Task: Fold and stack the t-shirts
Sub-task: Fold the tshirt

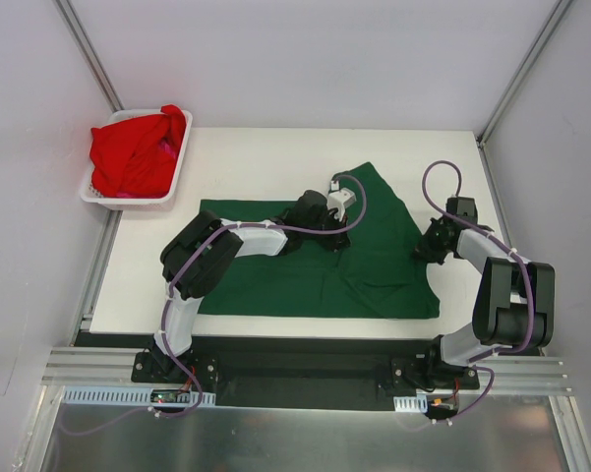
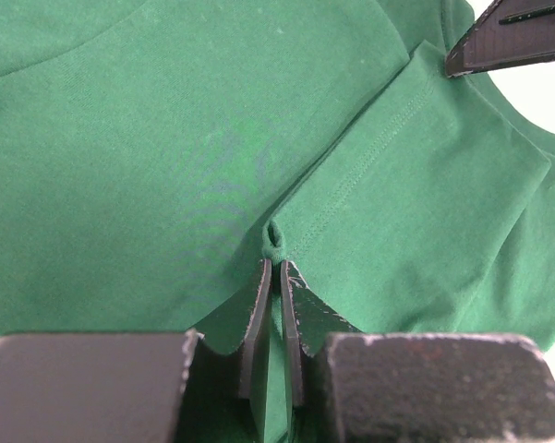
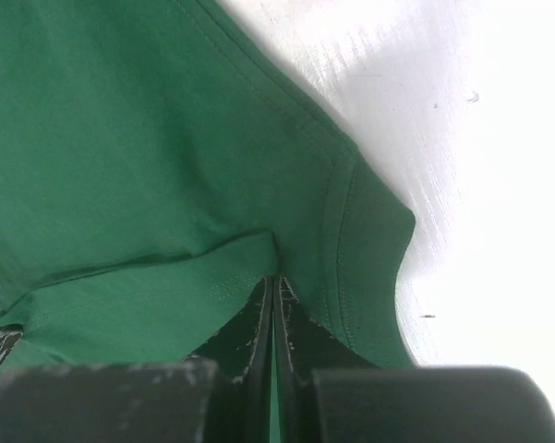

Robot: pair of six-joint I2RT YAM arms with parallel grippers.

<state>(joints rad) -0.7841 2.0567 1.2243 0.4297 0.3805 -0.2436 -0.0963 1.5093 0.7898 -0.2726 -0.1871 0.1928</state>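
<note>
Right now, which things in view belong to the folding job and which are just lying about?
Job: green t-shirt, pinched by left pincer and right pincer; red t-shirts.
Lying about: white basket holding the red ones.

The green t-shirt (image 1: 305, 280) is matt knit cloth; the worktop (image 1: 256, 167), smooth white. The far-left basket (image 1: 128, 204) is white plastic holding red cloth (image 1: 128, 157), and your left gripper (image 2: 275, 266) looks scuffed matt black.

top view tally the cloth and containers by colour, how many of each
green t-shirt: 1
red cloth heap: 1 (how many shirts are in it cannot be told)
white basket: 1
total: 3
</note>
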